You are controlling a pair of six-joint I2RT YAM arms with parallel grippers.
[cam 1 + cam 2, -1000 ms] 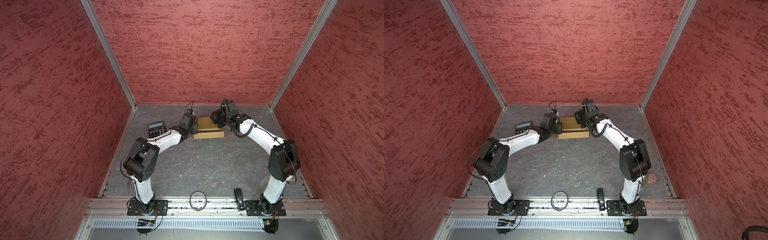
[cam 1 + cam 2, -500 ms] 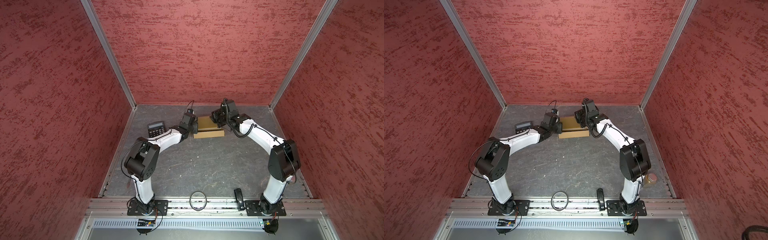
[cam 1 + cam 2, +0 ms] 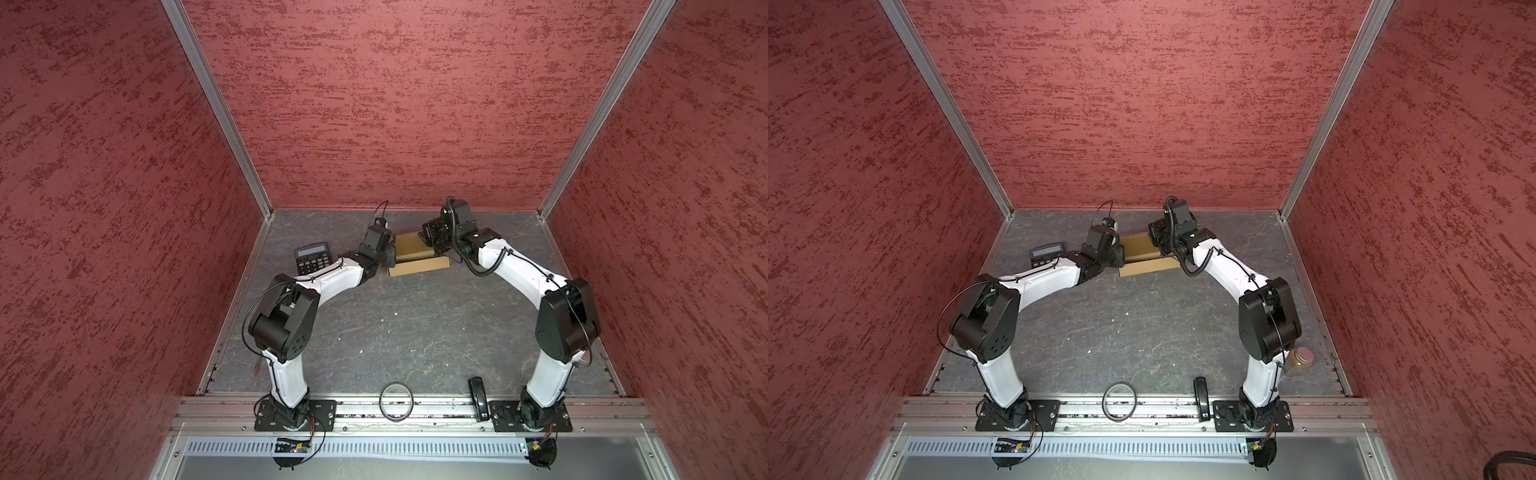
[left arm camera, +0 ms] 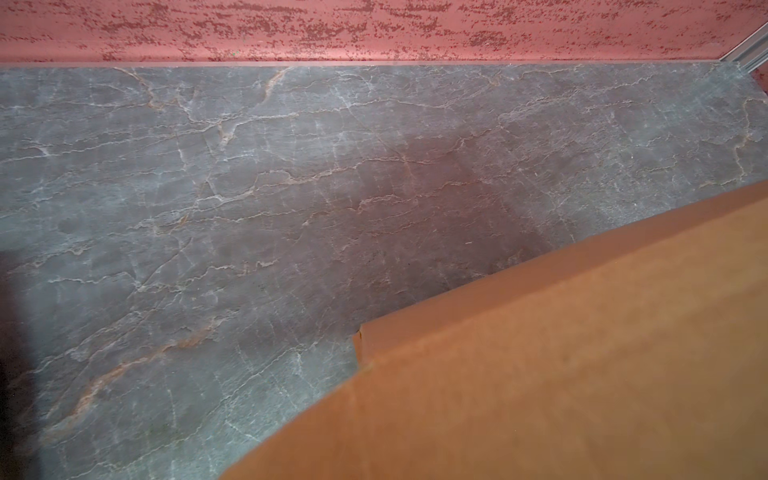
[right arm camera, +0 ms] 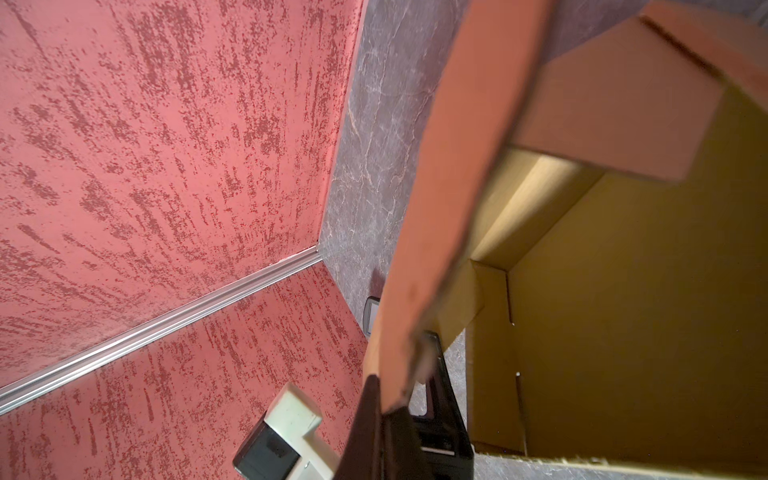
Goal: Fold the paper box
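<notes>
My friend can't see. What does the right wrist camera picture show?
Close up, the right end effector pinches a flap of an open brown cardboard box, with the box's inside showing beside it. Red speckled walls and grey table show behind.

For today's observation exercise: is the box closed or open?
Open: the right wrist view looks into the box, bare inside, one flap raised in the right gripper.

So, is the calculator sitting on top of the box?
No, the calculator lies on the table left of the paper box, clear of it.
</notes>
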